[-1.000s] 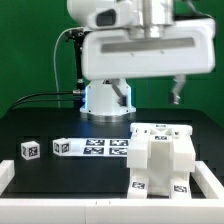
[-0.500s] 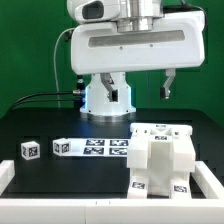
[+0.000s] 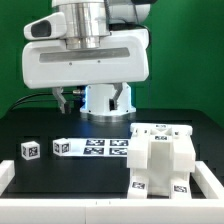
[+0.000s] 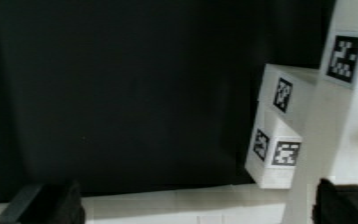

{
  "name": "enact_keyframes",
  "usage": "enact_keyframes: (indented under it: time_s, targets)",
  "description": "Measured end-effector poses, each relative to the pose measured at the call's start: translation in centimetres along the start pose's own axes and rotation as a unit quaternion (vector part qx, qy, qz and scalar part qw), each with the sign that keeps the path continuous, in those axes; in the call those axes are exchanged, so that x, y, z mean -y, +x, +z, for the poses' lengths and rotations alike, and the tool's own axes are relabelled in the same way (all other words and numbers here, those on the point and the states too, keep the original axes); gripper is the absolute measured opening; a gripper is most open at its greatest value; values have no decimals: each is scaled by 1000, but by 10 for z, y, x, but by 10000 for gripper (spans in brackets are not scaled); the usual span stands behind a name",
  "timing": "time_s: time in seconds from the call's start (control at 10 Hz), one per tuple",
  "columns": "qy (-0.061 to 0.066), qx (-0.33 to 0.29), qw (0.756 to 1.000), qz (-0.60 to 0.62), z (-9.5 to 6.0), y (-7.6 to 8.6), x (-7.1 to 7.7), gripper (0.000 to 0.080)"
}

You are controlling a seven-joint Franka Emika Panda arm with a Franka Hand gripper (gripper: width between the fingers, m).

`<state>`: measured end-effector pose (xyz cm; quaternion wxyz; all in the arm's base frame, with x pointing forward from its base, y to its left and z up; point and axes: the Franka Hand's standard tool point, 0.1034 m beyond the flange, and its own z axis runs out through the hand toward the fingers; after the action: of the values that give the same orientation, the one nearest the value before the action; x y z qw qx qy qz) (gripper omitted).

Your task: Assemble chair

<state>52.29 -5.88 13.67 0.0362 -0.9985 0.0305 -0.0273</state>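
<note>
The blocky white chair assembly (image 3: 160, 155) stands on the black table at the exterior view's right, with marker tags on its top and front. A small white cube (image 3: 29, 150) with a tag lies far off at the left. My gripper (image 3: 92, 96) hangs high above the table's front, open and holding nothing. Its dark fingertips (image 3: 62, 98) show under the wide white hand. In the wrist view the open gripper (image 4: 194, 208) looks down on bare black table, and the chair assembly (image 4: 286, 130) with its tags lies off to one side, apart from the fingers.
The marker board (image 3: 95, 146) lies flat between the cube and the chair assembly. A raised white rim (image 3: 60, 210) runs along the table's front and sides and shows as a pale band (image 4: 176, 200) in the wrist view. The robot base (image 3: 105, 100) stands behind.
The hand has swung from the exterior view's right toward its left, staying high. The jaws stayed open and no part on the table moved.
</note>
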Motion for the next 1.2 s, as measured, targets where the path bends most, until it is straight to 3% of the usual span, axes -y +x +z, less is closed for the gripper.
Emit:
enact_keyframes:
  time_s: [0.4, 0.6, 0.7, 0.8, 1.2]
  targets:
    - [0, 6, 1000, -7, 4, -4, -3, 649]
    - [-16, 28, 999, -16, 17, -21, -45, 649]
    - [-19, 35, 999, -5, 23, -28, -57, 649]
    - [-14, 37, 999, 4, 26, -33, -55, 649]
    - [-14, 40, 999, -21, 27, -33, -58, 649]
